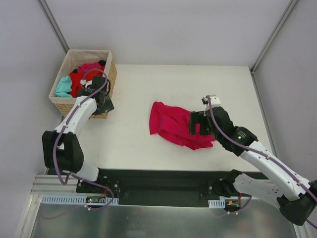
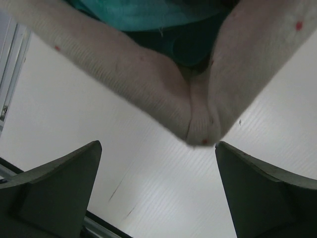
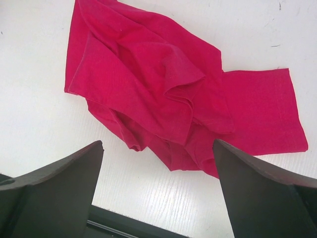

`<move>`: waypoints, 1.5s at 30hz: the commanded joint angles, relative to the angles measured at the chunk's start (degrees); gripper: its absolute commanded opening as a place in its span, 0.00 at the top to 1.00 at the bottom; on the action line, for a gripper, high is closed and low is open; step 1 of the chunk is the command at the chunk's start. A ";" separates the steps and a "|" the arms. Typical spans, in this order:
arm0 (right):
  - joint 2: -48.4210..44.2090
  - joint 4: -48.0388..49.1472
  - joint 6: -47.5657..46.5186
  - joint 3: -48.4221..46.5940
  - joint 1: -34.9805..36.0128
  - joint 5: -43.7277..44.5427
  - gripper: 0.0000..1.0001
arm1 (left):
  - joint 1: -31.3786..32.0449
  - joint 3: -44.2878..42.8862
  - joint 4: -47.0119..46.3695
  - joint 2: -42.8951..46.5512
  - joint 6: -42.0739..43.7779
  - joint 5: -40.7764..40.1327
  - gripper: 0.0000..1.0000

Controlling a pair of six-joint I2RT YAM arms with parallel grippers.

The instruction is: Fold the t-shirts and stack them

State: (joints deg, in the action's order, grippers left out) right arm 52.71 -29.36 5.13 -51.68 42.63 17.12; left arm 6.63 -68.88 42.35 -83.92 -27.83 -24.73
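Wicker basket at far left of table holds bunched teal t-shirt, red t-shirt and pink t-shirt. Magenta t-shirt lies crumpled mid-table. Left gripper is spread wide and empty at the basket's near corner. Right gripper is spread wide over the magenta t-shirt's edge, gripping nothing.

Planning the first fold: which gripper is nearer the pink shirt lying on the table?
Right. The right gripper is open over the right edge of the pink shirt; the left gripper is open far to its left, beside the basket.
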 commanded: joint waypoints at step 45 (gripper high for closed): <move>10.22 -2.18 -1.44 -7.56 -0.88 19.07 0.04 | 18.11 -17.56 -2.62 2.08 0.33 16.92 0.01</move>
State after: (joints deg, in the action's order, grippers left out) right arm 62.54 -30.22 2.31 -57.36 42.28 28.29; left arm 16.10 -96.12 39.22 -87.05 -25.04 -8.60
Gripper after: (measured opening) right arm 0.967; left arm 0.992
